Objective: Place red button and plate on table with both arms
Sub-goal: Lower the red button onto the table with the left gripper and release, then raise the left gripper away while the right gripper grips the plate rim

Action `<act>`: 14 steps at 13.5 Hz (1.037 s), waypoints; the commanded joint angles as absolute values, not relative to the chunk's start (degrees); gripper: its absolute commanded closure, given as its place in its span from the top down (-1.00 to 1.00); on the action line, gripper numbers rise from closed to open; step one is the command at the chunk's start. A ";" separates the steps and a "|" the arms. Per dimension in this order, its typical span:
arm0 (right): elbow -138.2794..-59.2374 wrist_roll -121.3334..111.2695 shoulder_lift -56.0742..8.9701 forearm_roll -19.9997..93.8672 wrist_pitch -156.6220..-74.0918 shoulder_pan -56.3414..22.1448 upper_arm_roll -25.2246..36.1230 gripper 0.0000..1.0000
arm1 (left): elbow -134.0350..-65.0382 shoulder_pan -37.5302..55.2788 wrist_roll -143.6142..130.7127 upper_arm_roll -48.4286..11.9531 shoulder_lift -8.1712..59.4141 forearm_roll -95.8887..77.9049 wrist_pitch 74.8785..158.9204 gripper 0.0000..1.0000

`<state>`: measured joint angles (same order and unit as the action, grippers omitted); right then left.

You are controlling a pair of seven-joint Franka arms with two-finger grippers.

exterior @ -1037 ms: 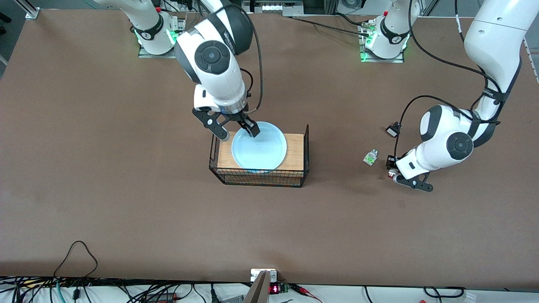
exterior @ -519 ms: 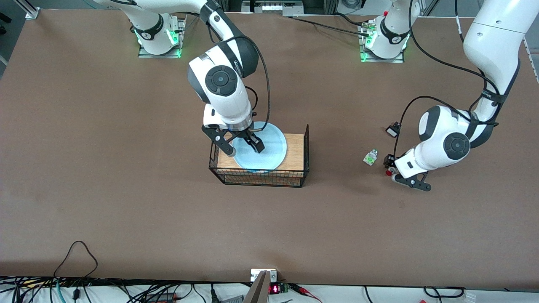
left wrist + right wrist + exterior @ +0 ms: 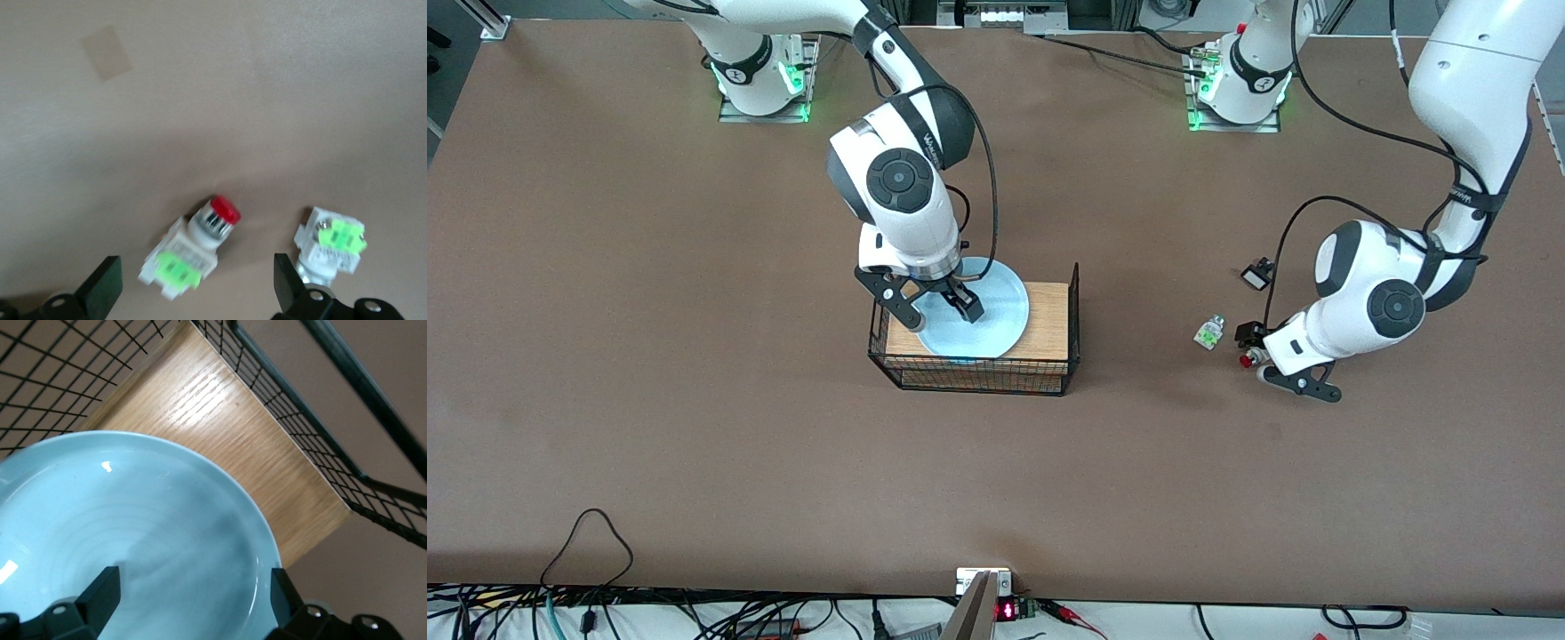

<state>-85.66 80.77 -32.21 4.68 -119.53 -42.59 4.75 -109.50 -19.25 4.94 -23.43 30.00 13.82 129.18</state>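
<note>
The red button [image 3: 1246,360] lies on its side on the brown table [image 3: 694,400] toward the left arm's end. In the left wrist view the red button [image 3: 192,249] rests between the spread fingers of my left gripper [image 3: 193,292], touching neither; that left gripper [image 3: 1267,363] is open just above it. The light blue plate [image 3: 987,322] sits on the wood top of a wire basket [image 3: 1049,311]. My right gripper [image 3: 935,307] is open over the plate's edge. In the right wrist view the plate [image 3: 133,533] fills the space between the right gripper's [image 3: 191,595] fingers.
A whitish-green piece without a red cap [image 3: 1209,332] lies next to the red button, also seen as that same piece [image 3: 331,243]. A small black-and-white part [image 3: 1256,274] lies farther from the front camera. The basket's wire wall [image 3: 320,453] stands up at one end.
My left gripper has opened and let go of the red button, which now lies on the table. My right gripper has come down and moved over the plate, staying open.
</note>
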 commanded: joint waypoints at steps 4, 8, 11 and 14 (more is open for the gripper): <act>-85.35 80.77 -31.20 5.54 -118.74 -42.80 5.19 1.00 | -99.62 -19.51 5.19 -28.20 21.45 14.24 108.33 1.00; -85.34 80.77 -30.41 5.54 -118.65 -42.45 5.36 1.00 | -84.23 -19.42 4.84 -31.99 21.45 13.97 88.73 1.00; -85.52 80.77 -29.36 5.54 -116.02 -42.54 5.36 1.00 | -79.19 -19.42 4.75 -31.73 16.99 13.89 82.88 1.00; -85.69 80.95 -28.92 5.62 -113.38 -42.36 5.36 1.00 | -79.37 -19.08 3.78 -29.11 11.18 11.09 82.62 1.00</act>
